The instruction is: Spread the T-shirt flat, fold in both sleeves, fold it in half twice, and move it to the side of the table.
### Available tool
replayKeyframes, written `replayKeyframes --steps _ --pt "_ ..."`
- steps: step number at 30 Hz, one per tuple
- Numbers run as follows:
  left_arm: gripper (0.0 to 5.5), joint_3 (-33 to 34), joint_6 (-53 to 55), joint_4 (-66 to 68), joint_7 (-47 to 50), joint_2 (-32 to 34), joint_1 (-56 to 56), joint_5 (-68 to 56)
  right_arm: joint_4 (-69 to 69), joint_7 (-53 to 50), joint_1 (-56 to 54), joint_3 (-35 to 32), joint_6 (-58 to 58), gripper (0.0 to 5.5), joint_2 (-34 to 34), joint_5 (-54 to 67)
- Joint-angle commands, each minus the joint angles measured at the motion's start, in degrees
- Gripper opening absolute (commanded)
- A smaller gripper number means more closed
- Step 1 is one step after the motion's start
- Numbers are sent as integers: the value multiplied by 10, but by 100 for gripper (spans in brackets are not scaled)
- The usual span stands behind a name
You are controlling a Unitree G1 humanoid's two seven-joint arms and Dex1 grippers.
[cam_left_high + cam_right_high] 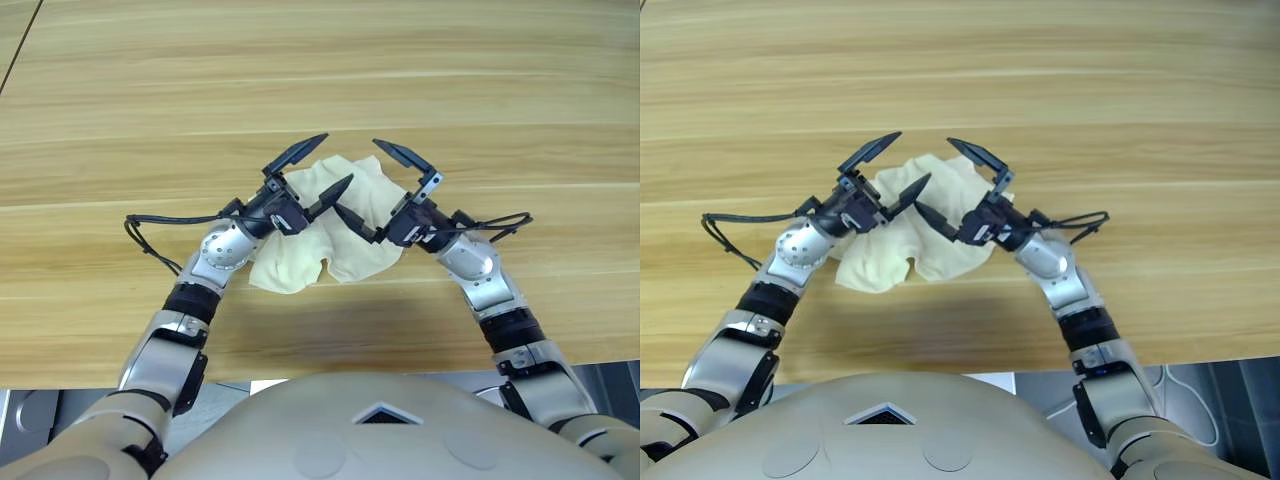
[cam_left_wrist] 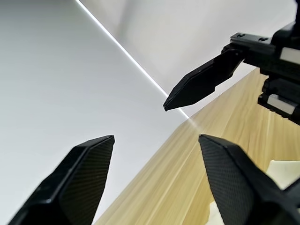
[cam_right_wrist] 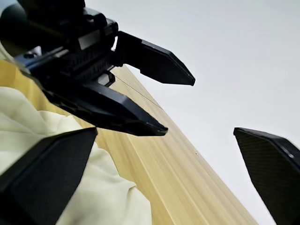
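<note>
Crumpled T-shirt [image 1: 300, 265] lay on the table [image 1: 300, 60] under the left tool [image 1: 338, 157] and right tool [image 1: 356, 175], both spread and empty; cloth looked light and limp, probably best pinched at a loose outer edge, hems not clearly discernible.

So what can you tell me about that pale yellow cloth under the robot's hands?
It's the T-shirt: pale yellow, soft thin fabric by its look, lying crumpled in a bunched heap, not spread flat, with no sleeves distinguishable. It rests on the wooden table, towards the robot's edge. The left gripper and right gripper hang over it, both open. They don't touch it.
</note>
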Motion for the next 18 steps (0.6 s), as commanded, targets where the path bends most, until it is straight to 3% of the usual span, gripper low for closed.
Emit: replayKeyframes --steps 1,18 --pt "336 -2 9 -3 -9 2 2 -4 8 -8 -13 -9 8 536 -1 -9" --pt "336 4 15 -16 1 8 13 26 8 6 -13 -5 -8 536 -4 29"
